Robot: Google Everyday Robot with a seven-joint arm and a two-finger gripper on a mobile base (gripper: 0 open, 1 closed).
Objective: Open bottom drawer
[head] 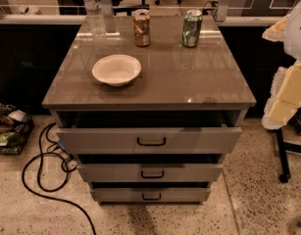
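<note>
3 drawers sit slightly open; the bottom drawer is lowest, handle facing you for pulling. Your gripper is partly in view, at the right edge, open and holding nothing.

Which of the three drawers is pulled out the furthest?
The top drawer: the dark gap behind its front is the widest. The middle drawer and the bottom drawer show narrower gaps. The end effector is partly in view at the right edge.
</note>
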